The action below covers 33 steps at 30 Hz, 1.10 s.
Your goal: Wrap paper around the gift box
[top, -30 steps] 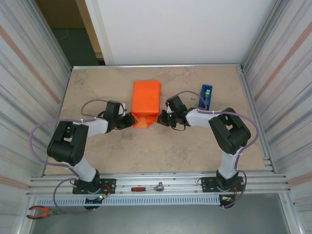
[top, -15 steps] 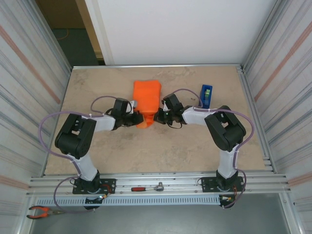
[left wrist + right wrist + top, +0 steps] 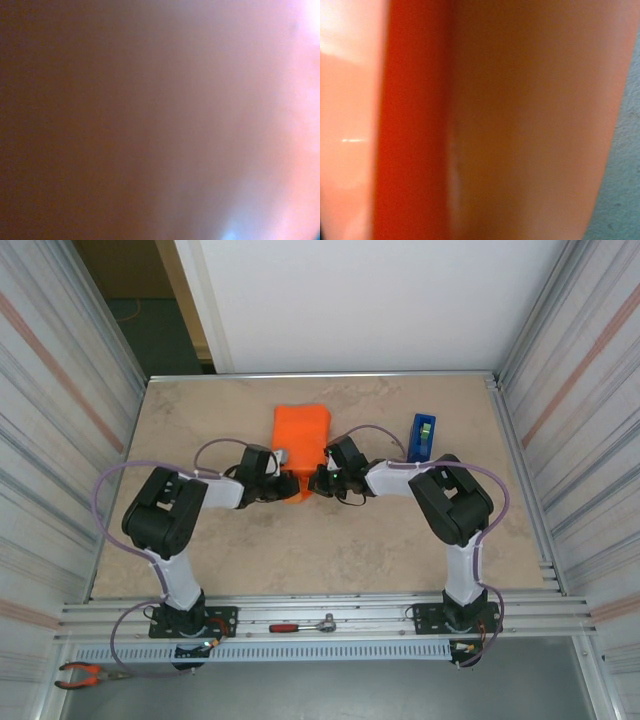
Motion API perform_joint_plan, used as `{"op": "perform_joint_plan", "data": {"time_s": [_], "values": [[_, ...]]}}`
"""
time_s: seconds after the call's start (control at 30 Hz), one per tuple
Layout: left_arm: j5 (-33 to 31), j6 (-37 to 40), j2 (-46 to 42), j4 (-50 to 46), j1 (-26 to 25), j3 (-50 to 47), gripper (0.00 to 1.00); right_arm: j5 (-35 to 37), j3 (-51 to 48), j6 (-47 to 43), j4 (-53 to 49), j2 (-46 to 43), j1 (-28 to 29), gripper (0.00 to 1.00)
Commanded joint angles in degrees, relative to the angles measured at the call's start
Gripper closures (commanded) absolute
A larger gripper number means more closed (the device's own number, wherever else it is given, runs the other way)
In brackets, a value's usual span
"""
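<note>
The paper [image 3: 301, 437] lay mid-table [image 3: 400, 540], nearer the back edge. The left gripper [image 3: 283, 483] and the right gripper [image 3: 315, 481] touched its near end, fingers pressed together.

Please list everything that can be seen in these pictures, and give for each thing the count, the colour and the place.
paper: one, bright orange, bundled, middle of the table toward the far side
tape dispenser: one, blue, on the table, right of the paper
table: one, mottled beige, between ribbed metal walls
hand tool: one, red handle, metal head, on the rail between the arm bases
pliers: one pair, orange handles, near left corner
left gripper: one, black, shut, at the paper's near left edge
right gripper: one, black, shut, at the paper's near right edge
</note>
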Motion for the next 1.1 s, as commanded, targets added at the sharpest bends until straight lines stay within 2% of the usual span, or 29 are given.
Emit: {"op": "perform_joint_plan", "data": {"time_s": [0.0, 0.33, 0.5, 0.67, 0.77, 0.97, 1.07], "values": [[-0.96, -0.25, 0.78, 2.04, -1.24, 0.00, 0.98, 0.86, 1.56, 0.83, 0.60, 0.95, 0.32, 1.00], [-1.21, -3.20, 1.95, 4.47, -4.49, 0.34, 0.99, 1.22, 1.53, -0.99, -1.46, 2.01, -2.80, 1.00], [0.89, -3.42, -2.10, 1.43, -4.11, 2.59, 0.99, 0.68, 1.34, -1.53, -2.05, 1.97, -3.72, 1.00], [4.94, -4.53, -9.81, -0.74, -0.63, 1.95, 0.93, 0.85, 0.54, -1.80, -2.25, 1.53, -3.24, 1.00], [5.31, -4.62, -15.42, -1.89, 2.21, -0.53, 0.91, 0.82, -0.21, -1.69, -1.96, 1.62, -3.16, 1.00], [1.64, -4.01, -23.41, -4.89, 8.85, -7.70, 0.92, 0.68, -0.92, -1.64, -1.87, 1.53, -3.16, 1.00], [0.75, -4.14, -23.43, -5.77, 11.64, -10.17, 0.96, 0.53, -0.92, -1.72, -1.96, 1.36, -3.11, 1.00]]}}
